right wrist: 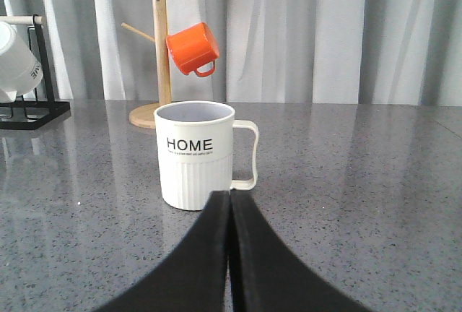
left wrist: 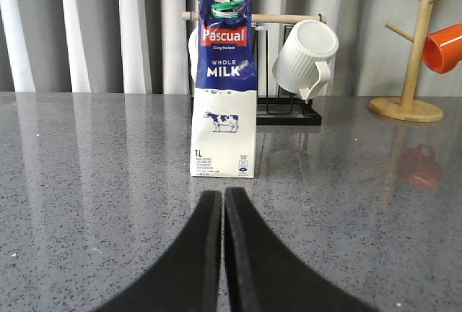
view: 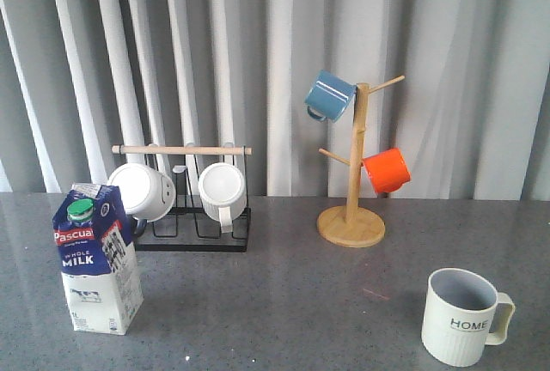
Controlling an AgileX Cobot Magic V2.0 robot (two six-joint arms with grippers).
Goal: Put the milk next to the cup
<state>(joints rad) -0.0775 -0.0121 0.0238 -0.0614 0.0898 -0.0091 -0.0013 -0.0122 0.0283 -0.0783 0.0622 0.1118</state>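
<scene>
The left gripper (left wrist: 222,204) is seen pressed closed on nothing, low over the speckled grey table (left wrist: 86,182). Just beyond its fingertips the milk (left wrist: 223,88) stands upright: a tall gable-top carton, dark blue above, white below, with a green cap. The right gripper (right wrist: 230,207) is likewise closed and empty. Directly ahead of its fingers the cup (right wrist: 196,154), cream and ribbed, is seen empty with a grey inside. Milk and cup are well apart. Farther back, white mugs (view: 222,189) are hung on a black rack (view: 193,232).
</scene>
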